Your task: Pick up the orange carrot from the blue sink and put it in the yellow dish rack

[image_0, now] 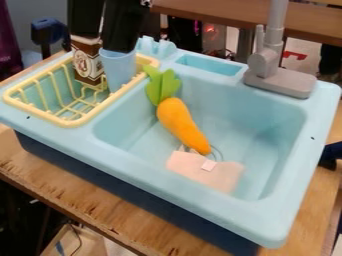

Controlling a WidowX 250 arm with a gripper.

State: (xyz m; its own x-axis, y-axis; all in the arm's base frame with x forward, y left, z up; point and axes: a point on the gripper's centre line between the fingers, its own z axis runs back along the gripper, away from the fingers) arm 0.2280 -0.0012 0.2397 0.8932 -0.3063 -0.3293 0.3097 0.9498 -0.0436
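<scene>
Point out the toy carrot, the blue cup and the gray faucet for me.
Toy carrot (179,121), camera view, orange body.
Blue cup (119,71), camera view, outer side.
Gray faucet (283,81), camera view, wide base.

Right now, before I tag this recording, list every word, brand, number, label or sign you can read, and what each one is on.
None can be read.
Label on the brown container in the yellow dish rack: a round emblem with marks, too blurred to read.
White tag on the pink cloth: too small to tell whether it is printed.
</scene>
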